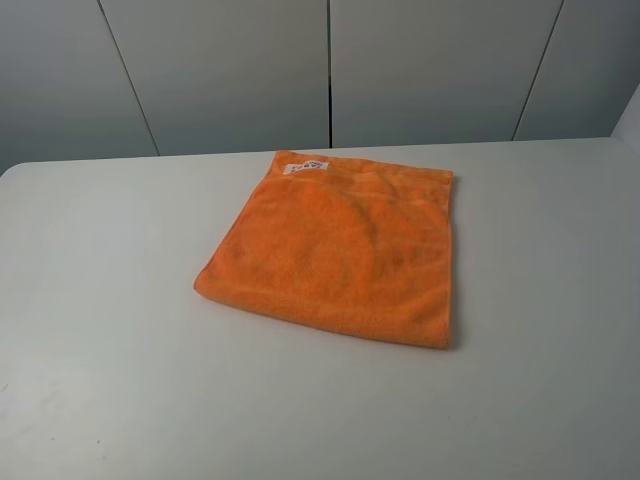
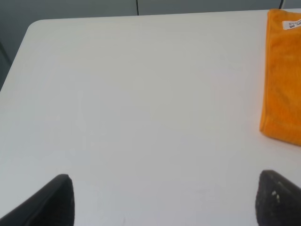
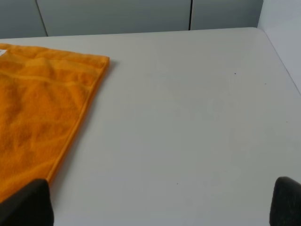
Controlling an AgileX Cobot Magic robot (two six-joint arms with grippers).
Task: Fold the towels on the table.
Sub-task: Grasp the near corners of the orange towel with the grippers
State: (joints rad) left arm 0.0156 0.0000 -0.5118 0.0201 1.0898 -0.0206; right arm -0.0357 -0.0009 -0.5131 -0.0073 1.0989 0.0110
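Note:
An orange towel (image 1: 340, 250) lies flat near the middle of the white table (image 1: 110, 320), roughly square, with a small white label (image 1: 306, 167) at its far edge. Neither gripper shows in the exterior high view. In the left wrist view my left gripper (image 2: 167, 202) is open over bare table, its dark fingertips (image 2: 56, 200) wide apart and the towel (image 2: 284, 75) off to one side, untouched. In the right wrist view my right gripper (image 3: 157, 202) is also open; one fingertip (image 3: 28, 205) hangs near the towel's (image 3: 37, 108) near corner with nothing between the fingers.
A grey panelled wall (image 1: 330, 70) stands just behind the table's far edge. The table's rounded far corners (image 2: 33, 26) (image 3: 263, 30) show in the wrist views. Bare white tabletop lies to the left, to the right and in front of the towel.

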